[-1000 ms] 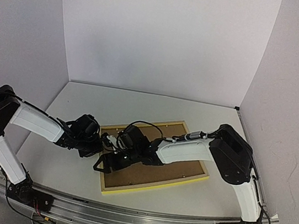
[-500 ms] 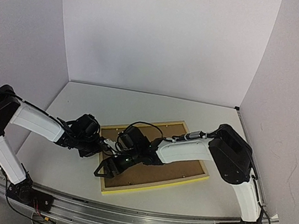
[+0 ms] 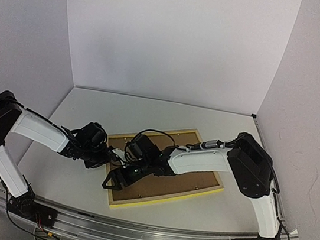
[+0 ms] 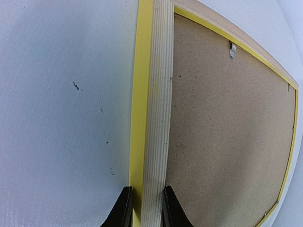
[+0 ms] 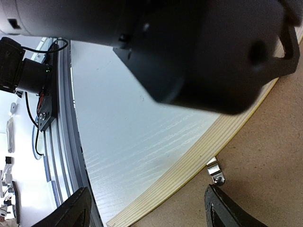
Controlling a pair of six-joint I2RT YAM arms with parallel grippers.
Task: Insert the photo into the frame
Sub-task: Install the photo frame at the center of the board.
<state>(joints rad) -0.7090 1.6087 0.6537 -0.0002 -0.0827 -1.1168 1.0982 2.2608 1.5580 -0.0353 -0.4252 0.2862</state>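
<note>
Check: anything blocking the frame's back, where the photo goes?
Yes: the backing board fills the frame's back, with a clip lying over its edge. The right gripper hangs open near that clip; the left gripper pinches the frame's side rail. No photo in view.

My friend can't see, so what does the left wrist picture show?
The left gripper pinches the edge of the frame, which lies back up on the white table. Its brown backing fills the right side, with a small metal clip near the top.
</note>
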